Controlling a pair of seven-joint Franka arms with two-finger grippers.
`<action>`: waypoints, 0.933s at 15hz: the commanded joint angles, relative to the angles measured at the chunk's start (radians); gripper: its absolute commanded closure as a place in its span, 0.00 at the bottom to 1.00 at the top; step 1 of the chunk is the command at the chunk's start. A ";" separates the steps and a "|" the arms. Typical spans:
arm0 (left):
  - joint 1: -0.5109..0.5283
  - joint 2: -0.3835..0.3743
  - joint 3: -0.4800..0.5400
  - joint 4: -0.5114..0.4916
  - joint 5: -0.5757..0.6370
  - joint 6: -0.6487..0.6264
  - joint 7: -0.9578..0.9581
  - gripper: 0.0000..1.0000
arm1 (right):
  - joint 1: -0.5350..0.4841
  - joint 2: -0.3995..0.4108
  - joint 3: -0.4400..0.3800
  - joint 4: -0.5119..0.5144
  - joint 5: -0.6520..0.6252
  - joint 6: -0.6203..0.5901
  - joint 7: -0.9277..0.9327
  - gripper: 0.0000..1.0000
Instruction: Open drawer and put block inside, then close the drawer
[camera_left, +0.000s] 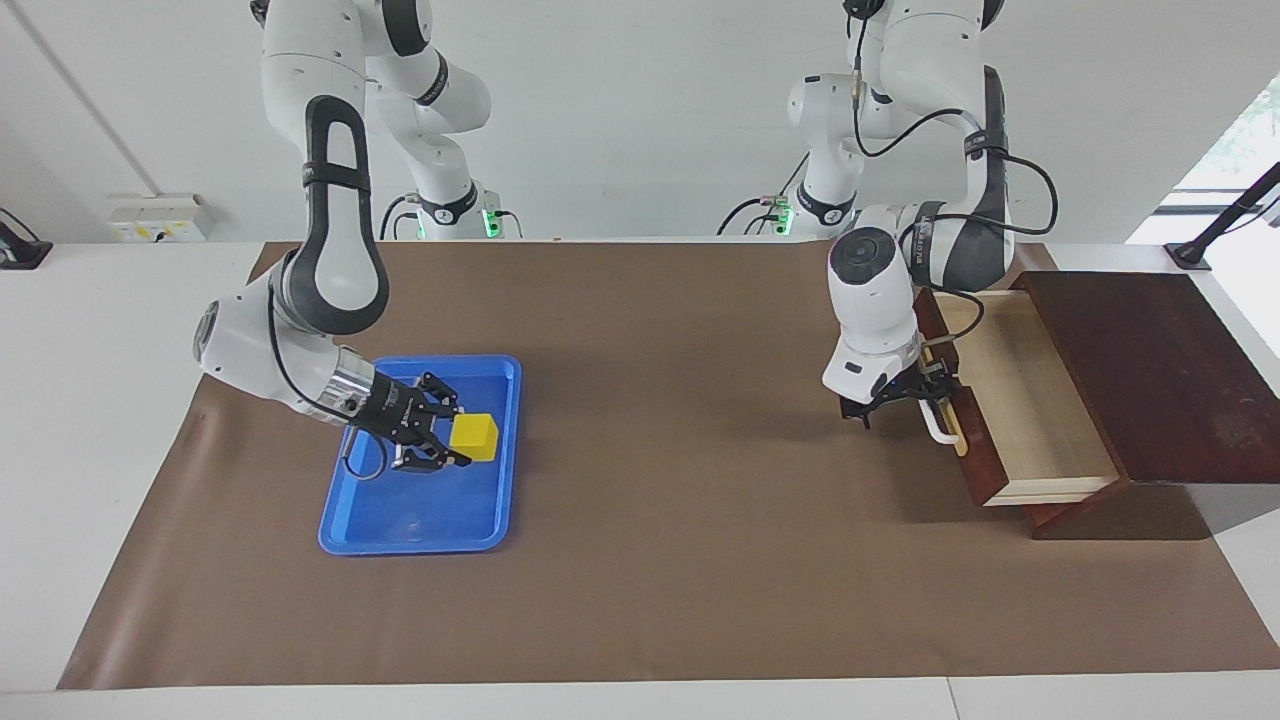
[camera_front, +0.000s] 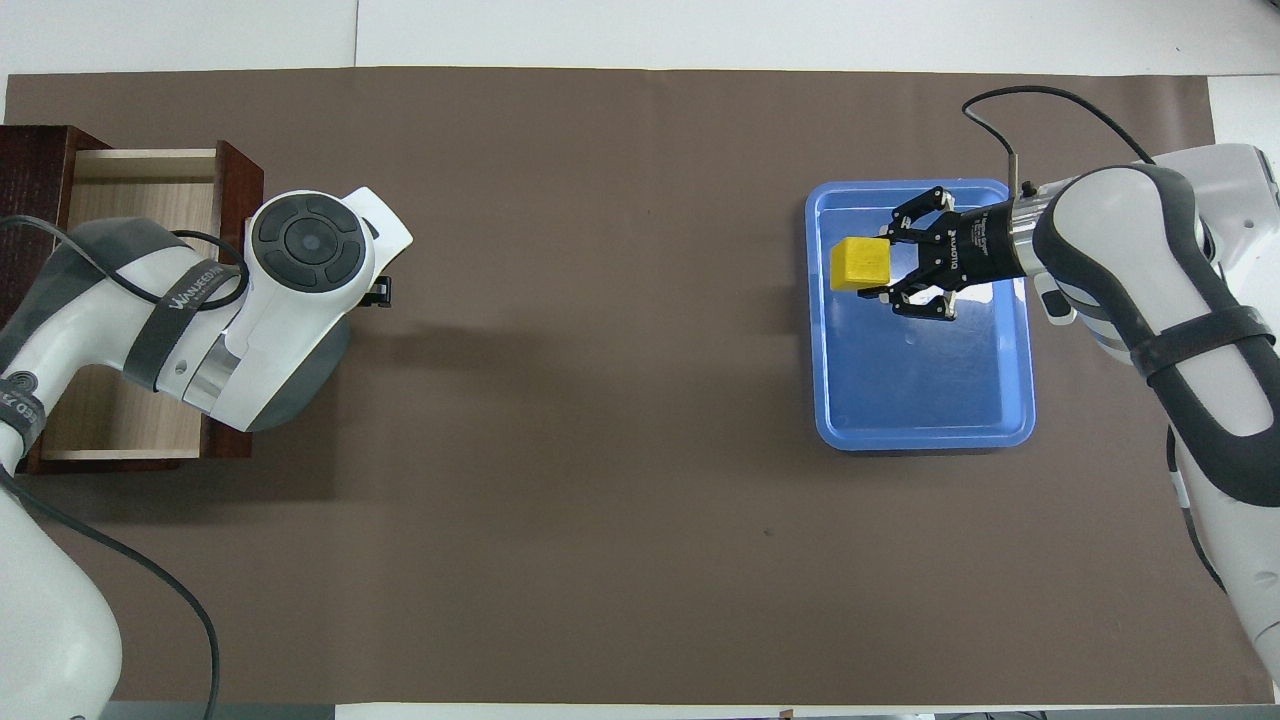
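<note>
From my station I see the dark reddish-brown wooden drawer with its pale wood interior pulled well out of its matching wooden box at the left arm's end of the brown paper-covered table. My left gripper sits at the drawer's front, right against the white bar handle, with its fingers spread wide; I cannot tell whether it actually grips the handle. At the right arm's end, my right gripper is clenched on the small bright yellow cube, holding it lifted over the flat blue plastic tray, above the tray's edge that faces the drawer. The tray lies a little farther from the robots than the handle.
</note>
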 joint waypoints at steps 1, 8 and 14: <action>-0.052 -0.002 0.004 0.020 -0.054 -0.024 -0.020 0.00 | 0.044 0.019 -0.001 0.027 0.004 0.036 0.050 1.00; -0.049 0.007 0.004 0.147 -0.109 -0.168 -0.013 0.00 | 0.093 0.020 -0.001 0.027 -0.032 0.037 0.040 1.00; -0.058 0.052 0.006 0.382 -0.293 -0.384 -0.236 0.00 | 0.131 0.024 -0.001 0.041 -0.032 0.038 0.038 1.00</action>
